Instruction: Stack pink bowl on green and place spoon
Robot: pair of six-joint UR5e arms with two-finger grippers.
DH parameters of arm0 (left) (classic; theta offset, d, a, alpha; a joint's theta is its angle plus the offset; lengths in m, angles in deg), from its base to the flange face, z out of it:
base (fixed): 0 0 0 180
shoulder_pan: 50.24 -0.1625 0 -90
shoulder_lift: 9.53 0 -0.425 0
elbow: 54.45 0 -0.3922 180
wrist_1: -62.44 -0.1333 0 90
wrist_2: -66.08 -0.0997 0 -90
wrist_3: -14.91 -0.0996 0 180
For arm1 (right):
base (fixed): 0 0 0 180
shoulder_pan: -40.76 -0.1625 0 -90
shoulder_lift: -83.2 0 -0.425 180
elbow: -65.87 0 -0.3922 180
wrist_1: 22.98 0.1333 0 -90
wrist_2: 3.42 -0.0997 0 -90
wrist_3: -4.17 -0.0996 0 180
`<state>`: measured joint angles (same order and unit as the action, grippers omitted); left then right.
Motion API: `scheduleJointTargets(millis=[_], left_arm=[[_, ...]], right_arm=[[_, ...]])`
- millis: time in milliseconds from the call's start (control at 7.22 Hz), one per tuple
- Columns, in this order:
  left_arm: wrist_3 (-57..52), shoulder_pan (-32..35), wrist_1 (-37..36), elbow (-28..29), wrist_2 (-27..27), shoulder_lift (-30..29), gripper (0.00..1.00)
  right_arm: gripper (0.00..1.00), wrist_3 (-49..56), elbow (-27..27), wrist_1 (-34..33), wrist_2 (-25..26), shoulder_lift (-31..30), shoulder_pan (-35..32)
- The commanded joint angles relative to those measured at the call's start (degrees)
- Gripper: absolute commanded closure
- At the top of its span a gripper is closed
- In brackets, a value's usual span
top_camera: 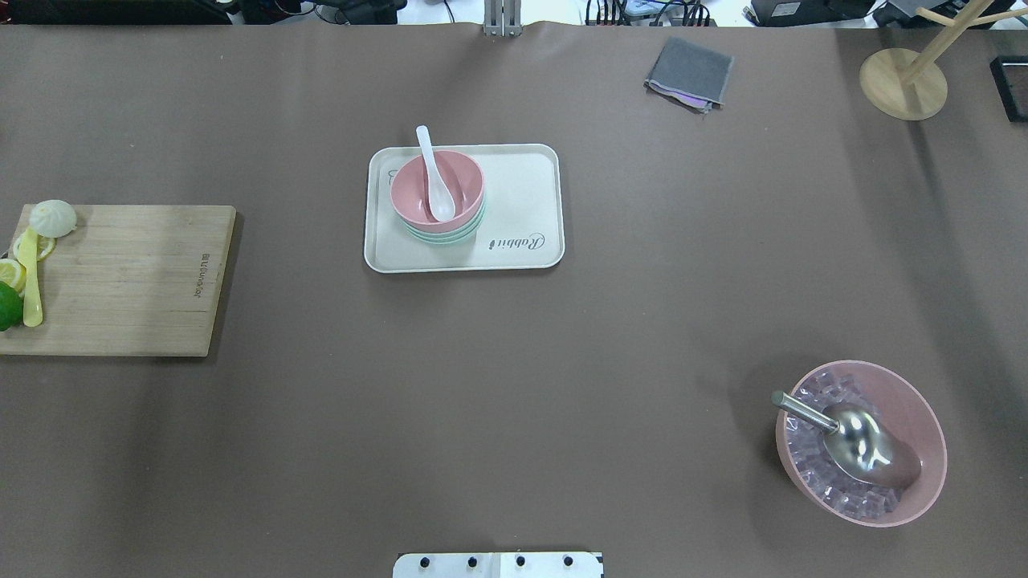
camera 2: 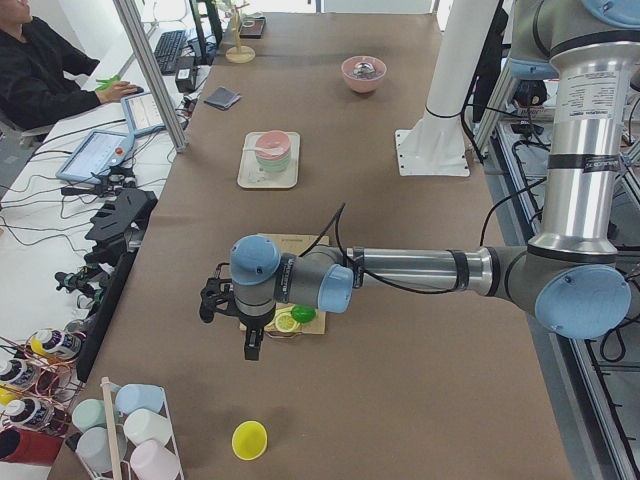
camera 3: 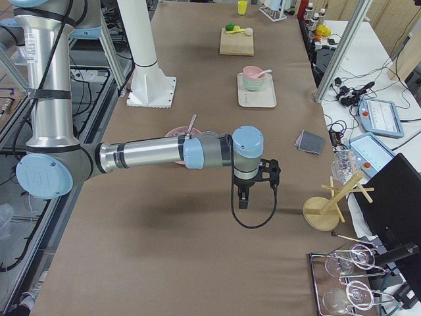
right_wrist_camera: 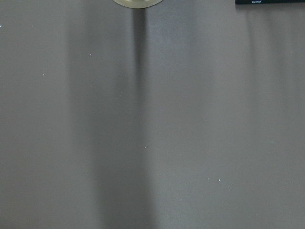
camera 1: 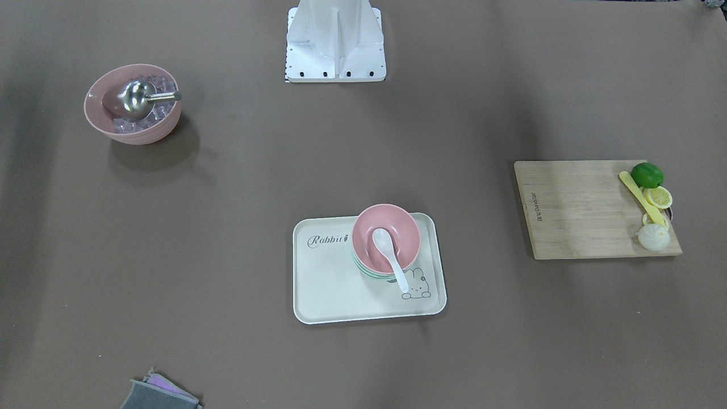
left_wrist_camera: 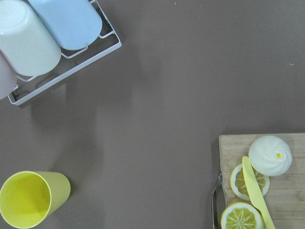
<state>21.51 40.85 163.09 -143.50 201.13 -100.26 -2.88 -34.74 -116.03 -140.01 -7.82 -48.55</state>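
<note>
pink bowl (camera 1: 386,236) sits nested on the green bowl (top_camera: 446,237) on the tray (camera 1: 324,284), the spoon (camera 1: 389,250) lying in it with its handle out over the rim. left gripper (camera 2: 212,302) and right gripper (camera 3: 271,174) hang well apart from it at the table's ends; whether their jaws are spread or pressed together i cannot tell. likeliest upset: a knock to the tray tips the overhanging spoon out.

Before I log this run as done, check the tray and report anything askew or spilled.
Nothing stands out. The pink bowl sits nested in the green bowl on the tray, and the white spoon rests in it, handle leaning over the rim. Nothing has spilled.
</note>
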Motion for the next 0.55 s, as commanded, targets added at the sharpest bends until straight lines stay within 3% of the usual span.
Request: scheduleJointTargets(millis=[0, 416], left_arm=[[-0.01, 0.14, -0.19, 0.46, 0.65, 0.02, 0.02], [-0.01, 0.32, -0.19, 0.28, 0.65, 0.2, 0.02]], right_arm=[[0.0, -0.5, 0.14, -0.47, -0.07, -0.56, 0.1], [0.0, -0.77, 0.14, -0.64, 0.45, 0.23, 0.98]])
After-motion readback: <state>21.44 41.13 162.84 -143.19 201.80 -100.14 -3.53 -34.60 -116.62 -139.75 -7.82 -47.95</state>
